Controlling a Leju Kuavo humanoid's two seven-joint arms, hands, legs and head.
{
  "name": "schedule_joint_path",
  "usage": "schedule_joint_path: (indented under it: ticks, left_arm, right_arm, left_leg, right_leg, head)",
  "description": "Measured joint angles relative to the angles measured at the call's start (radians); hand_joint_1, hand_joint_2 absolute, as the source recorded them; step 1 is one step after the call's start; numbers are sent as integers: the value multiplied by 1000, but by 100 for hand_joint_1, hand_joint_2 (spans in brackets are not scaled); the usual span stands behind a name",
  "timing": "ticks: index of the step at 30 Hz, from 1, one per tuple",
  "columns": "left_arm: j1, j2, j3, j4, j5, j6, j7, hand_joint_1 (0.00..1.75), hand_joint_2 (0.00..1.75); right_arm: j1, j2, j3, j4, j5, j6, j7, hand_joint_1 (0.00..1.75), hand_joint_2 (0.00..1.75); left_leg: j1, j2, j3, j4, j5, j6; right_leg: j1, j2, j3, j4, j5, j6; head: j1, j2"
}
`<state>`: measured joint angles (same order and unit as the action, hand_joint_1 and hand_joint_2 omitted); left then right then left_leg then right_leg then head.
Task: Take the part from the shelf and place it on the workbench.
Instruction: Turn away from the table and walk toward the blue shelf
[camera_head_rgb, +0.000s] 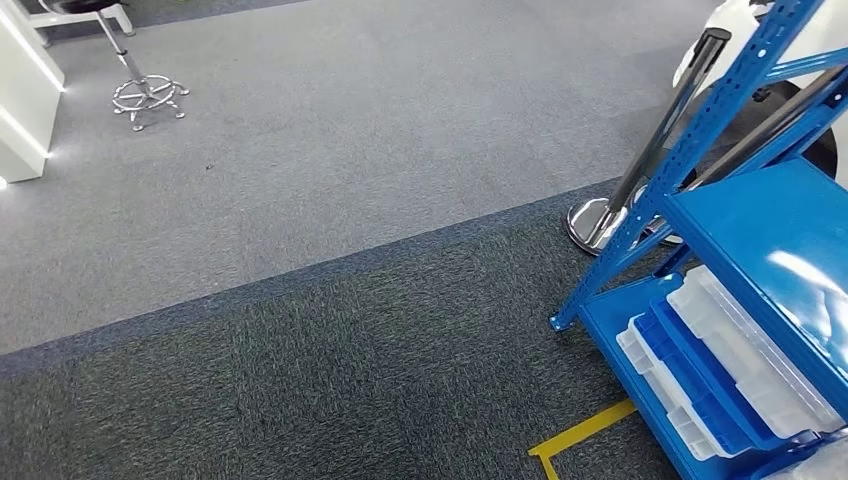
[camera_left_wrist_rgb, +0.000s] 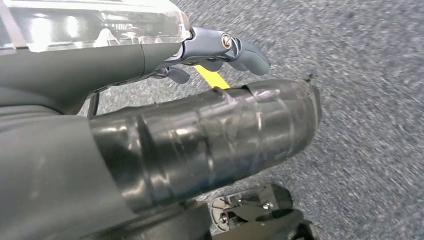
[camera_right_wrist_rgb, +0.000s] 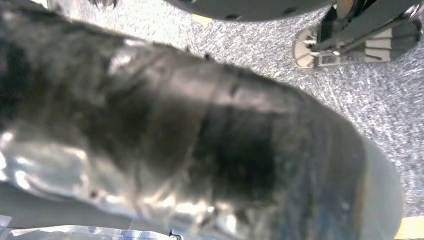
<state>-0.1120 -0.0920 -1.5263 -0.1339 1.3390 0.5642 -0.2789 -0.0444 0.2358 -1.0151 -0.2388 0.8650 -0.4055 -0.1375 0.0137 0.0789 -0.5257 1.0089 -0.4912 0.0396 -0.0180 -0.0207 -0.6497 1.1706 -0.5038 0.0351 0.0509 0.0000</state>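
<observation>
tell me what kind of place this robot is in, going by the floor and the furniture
Probably a lab or workshop laid out as a test floor: grey carpet tiles with yellow floor tape, a blue metal shelf rack holding clear plastic parts boxes, and a chrome-based stool.

Blue shelf (camera_head_rgb: 770, 215), clear bins (camera_head_rgb: 745, 350) on lower tier

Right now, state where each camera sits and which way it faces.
Head view: high on the body, facing down at carpet and blue shelf.
Left wrist view: behind the left hand, facing the carpet; clear plastic cover on the hand.
Right wrist view: behind the right hand, facing the carpet.
Shared: carpet, yellow tape.
</observation>
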Motion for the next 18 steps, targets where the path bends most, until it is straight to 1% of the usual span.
schedule_joint_path:
  ticks: [1,2,3,4,5,6,7,8,9,10,11,12,13,14,15,16,17,18]
  left_arm:
    - [0,0,0,0,0,0,0,0,0]
    - [0,0,0,0,0,-1,0,0,0]
    - [-1,0,0,0,0,-1,0,0,0]
    - [-2,0,0,0,1,-1,0,0,0]
    - [-4,0,0,0,1,-1,-1,0,0]
    - [-7,0,0,0,1,-1,-1,0,0]
    - [-9,0,0,0,1,-1,-3,0,0]
    - [-10,0,0,0,1,-1,-4,0,0]
    - [-10,0,0,0,1,-1,-5,0,0]
    - [-8,0,0,0,1,-1,-6,0,0]
    - [-6,0,0,0,1,-1,-6,0,0]
    - [-4,0,0,0,1,-1,-6,0,0]
    - [-3,0,0,0,1,-1,-6,0,0]
    - [-2,0,0,0,1,-1,-7,0,0]
    - [-2,0,0,0,1,-1,-7,0,0]
    - [-3,0,0,0,1,-1,-7,0,0]
    - [-4,0,0,0,1,-1,-8,0,0]
    - [-5,1,0,0,1,-1,-8,0,0]
  right_arm:
    - [-1,0,0,0,1,0,0,0,0]
    - [-2,0,0,0,1,0,0,0,0]
    - [-3,0,0,0,2,1,1,0,0]
    - [-3,0,0,0,4,1,1,0,0]
    - [-2,0,0,0,5,1,1,0,0]
    - [-2,1,0,0,5,1,1,0,0]
    - [-2,1,0,0,6,2,1,0,0]
    - [-3,1,0,0,7,2,1,0,0]
    - [-5,1,0,0,7,3,1,0,0]
    - [-7,1,1,0,8,3,1,0,0]
    - [-7,1,1,0,8,3,1,0,0]
    - [-7,2,1,0,8,4,1,0,0]
    - [-7,2,1,0,9,4,1,0,0]
    - [-6,2,1,0,9,4,1,0,0]
    - [-6,2,1,0,9,4,1,0,0]
    - [-6,2,2,0,9,4,1,0,0]
    - [-7,2,2,0,9,4,1,0,0]
    - [-7,2,3,0,9,4,1,0,0]
  left_leg:
    - [-3,10,3,2,-5,-6]
    - [-5,18,6,3,-9,-12]
    - [-7,26,10,3,-13,-18]
    - [-9,35,14,2,-16,-24]
    - [-9,43,20,1,-18,-29]
    - [-7,39,24,4,-24,-35]
    - [-4,20,21,19,-37,-41]
    - [-2,-7,8,52,-59,-45]
    - [0,-39,-18,106,-91,-48]
    - [0,-59,-52,175,-123,-49]
    - [0,-67,-85,240,-147,-50]
    - [0,-70,-110,282,-151,-50]
    - [0,-71,-118,287,-134,-49]
    - [0,-74,-109,252,-98,-47]
    - [0,-84,-87,189,-53,-44]
    - [0,-106,-62,122,-19,-39]
    - [1,-127,-42,67,2,-36]
    - [0,-143,-30,34,9,-33]
  right_leg:
    - [3,-24,35,-66,23,-4]
    - [6,-42,60,-113,36,-10]
    - [11,-53,70,-134,37,-17]
    - [15,-50,70,-136,33,-24]
    - [14,-37,71,-138,34,-30]
    - [12,-26,73,-141,35,-36]
    - [10,-14,75,-144,37,-42]
    - [7,-3,76,-147,40,-49]
    - [6,7,76,-148,42,-53]
    - [7,19,76,-147,42,-57]
    - [8,33,75,-147,42,-59]
    - [10,48,76,-146,42,-60]
    - [10,63,77,-146,42,-60]
    - [11,78,78,-144,42,-60]
    - [11,93,79,-143,41,-59]
    - [12,106,79,-140,40,-57]
    - [12,119,77,-137,39,-53]
    - [11,130,74,-135,39,-47]
  head:
    - [0,0]
    - [-1,0]
    - [-1,0]
    - [-1,0]
    - [-1,0]
    - [-1,0]
    - [-1,0]
    - [-1,0]
    - [-2,0]
    - [-2,0]
    - [-2,0]
    - [-2,0]
    - [-2,0]
    - [-2,0]
    - [-2,0]
    - [-2,0]
    - [-2,0]
    - [-2,0]
